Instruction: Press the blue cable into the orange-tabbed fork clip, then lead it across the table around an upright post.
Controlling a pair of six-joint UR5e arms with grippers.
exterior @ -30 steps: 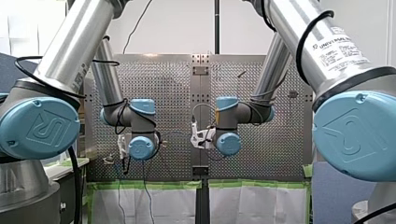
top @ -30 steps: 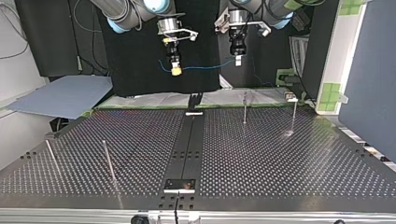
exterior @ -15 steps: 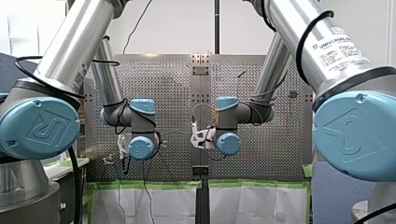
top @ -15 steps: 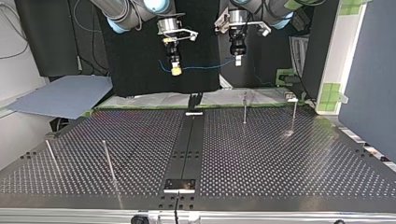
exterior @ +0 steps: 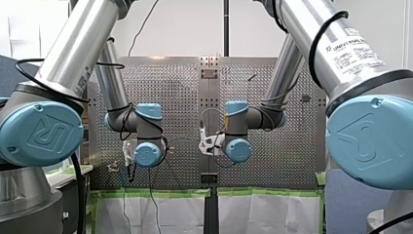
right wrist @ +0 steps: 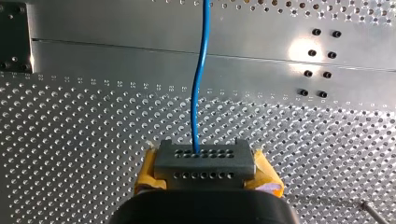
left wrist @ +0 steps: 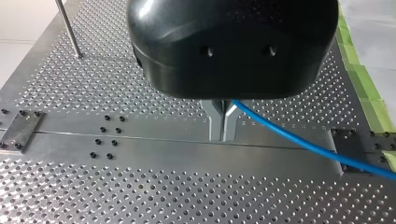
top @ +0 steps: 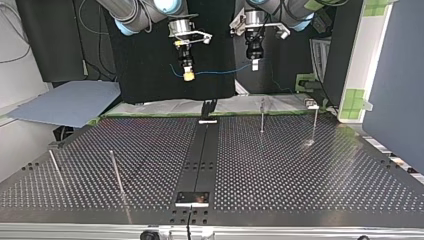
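Right, nothing is routed yet. Both grippers hang high over the counter [top: 300, 170] with the cable [top: 220, 73] strung between them in the air.

Left gripper [left wrist: 222, 122]: metal fingers [left wrist: 215, 122] are pinched together on the cable, which runs off to one side of it. Right gripper [right wrist: 204, 163]: yellow pads [right wrist: 148, 173] sit either side, and the cable comes straight out ahead from between them, so it reads as clenched on the cable. In the top view a short tail hangs past the right gripper, so that grip is near the cable's end.

Why two grips, my read: a span held at both ends stays roughly straight. It can go down into a slot as a line instead of being pushed in as a floppy end. The span sags slightly and isn't taut.

Clip [top: 208, 107]: the dark shape at the far end of the counter's centre rail [top: 200, 160] is just a gap between the white sheets. It's not the target, and I can't see an orange tab from here. The cable is well above the counter, not touching.

Posts [top: 262, 116]: two at the top view's right, two at its left, and the cable is near none of them.

Next step likely needs the span squared across the fork before descent. The risk is the cable riding on a prong instead of seating.
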